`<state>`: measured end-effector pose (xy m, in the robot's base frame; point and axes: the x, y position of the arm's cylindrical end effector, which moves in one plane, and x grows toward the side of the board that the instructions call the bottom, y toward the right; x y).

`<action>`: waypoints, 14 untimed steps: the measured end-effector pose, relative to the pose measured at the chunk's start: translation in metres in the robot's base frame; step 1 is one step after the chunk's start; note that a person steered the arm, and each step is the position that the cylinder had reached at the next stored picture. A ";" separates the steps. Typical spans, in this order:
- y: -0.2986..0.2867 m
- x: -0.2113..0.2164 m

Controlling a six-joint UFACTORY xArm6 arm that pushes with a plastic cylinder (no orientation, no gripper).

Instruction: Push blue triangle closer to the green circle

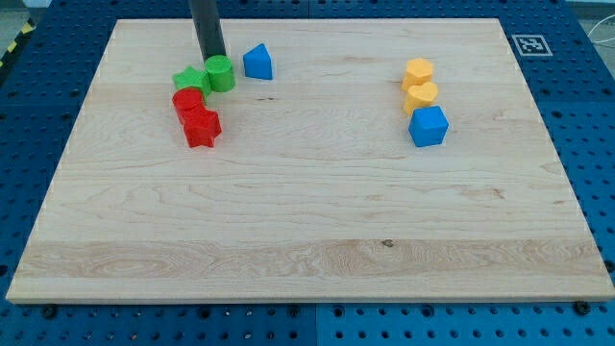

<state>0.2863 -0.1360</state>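
My tip (213,56), a bare rod with nothing to open or grasp, stands just at the green circle's (220,73) eleven o'clock, the blue triangle (258,62) near at that circle's two o'clock, on the wooden board (317,211).

No words, numbers or brand names can be read anywhere. The only sign is a small black-and-white square marker (527,44) — a code pattern, not letters — on the upper right corner of the desk (307,231).
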 end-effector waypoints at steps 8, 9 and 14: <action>0.057 -0.009; 0.058 0.002; 0.137 0.011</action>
<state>0.2978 0.0007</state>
